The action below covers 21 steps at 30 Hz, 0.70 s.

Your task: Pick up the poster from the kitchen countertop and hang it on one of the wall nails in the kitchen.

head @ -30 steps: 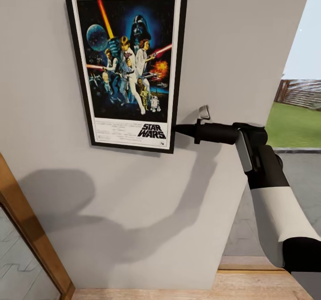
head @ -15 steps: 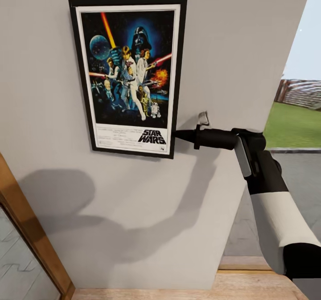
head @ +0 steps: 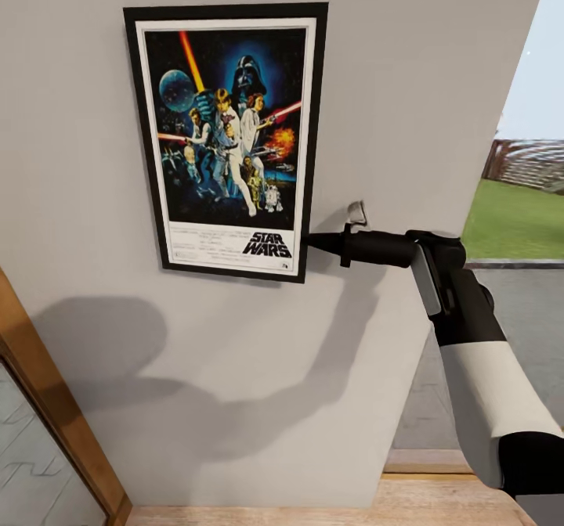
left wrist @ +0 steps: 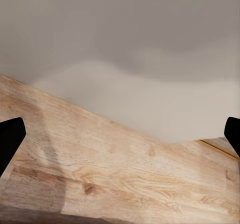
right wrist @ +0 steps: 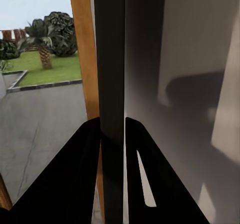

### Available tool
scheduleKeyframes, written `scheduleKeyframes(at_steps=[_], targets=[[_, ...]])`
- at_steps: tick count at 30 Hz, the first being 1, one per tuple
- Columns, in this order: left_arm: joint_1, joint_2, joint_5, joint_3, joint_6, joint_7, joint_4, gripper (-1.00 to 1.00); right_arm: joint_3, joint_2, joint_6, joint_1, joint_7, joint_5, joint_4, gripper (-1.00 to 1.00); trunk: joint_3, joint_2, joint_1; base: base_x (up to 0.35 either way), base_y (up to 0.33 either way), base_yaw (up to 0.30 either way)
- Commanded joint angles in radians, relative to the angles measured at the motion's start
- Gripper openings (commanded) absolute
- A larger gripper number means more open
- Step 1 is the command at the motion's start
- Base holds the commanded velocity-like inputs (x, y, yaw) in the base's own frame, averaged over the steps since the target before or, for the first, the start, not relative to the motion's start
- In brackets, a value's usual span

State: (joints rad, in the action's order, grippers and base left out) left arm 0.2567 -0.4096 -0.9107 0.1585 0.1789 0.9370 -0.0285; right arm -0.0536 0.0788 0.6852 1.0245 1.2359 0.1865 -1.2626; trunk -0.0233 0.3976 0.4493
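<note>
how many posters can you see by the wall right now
1. The poster is held upright just off the grey wall, its lower right edge pinched by the right tool. Others may lie outside the view.

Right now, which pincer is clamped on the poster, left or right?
The right pincer: its fingers pinch the poster at its lower right edge. The left pincer gapes over wooden floor.

**Wall and floor**

I see a pale grey wall point(head: 196, 369) behind the poster point(head: 229, 138), which is held just off it and upright. My right pincer holds it up, gripping its lower right edge. Below, the wall meets a light wooden floor point(head: 337, 510). My left wrist camera shows wood planks point(left wrist: 115, 174) meeting that grey surface.
</note>
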Motion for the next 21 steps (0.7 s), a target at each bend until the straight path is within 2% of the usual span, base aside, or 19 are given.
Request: scheduleKeyframes(at_steps=[1, 15, 21], targets=[[0.001, 0.000, -0.006, 0.009, 0.007, 0.002, 0.001, 1.00, -0.002, 0.001, 0.010, 0.001, 0.001, 0.008, 0.000, -1.00, -0.002, 0.002, 0.001, 0.000, 0.000, 0.000], [0.001, 0.000, -0.006, 0.009, 0.007, 0.002, 0.001, 1.00, -0.002, 0.001, 0.006, -0.032, 0.002, 0.008, -0.010, -1.00, -0.002, 0.002, 0.001, 0.000, 0.000, 0.000], [0.001, 0.000, -0.006, 0.008, 0.007, 0.002, 0.001, 1.00, -0.002, 0.001, -0.040, -0.044, 0.003, 0.010, -0.006, -1.00, -0.002, 0.002, 0.001, 0.000, 0.000, 0.000]])
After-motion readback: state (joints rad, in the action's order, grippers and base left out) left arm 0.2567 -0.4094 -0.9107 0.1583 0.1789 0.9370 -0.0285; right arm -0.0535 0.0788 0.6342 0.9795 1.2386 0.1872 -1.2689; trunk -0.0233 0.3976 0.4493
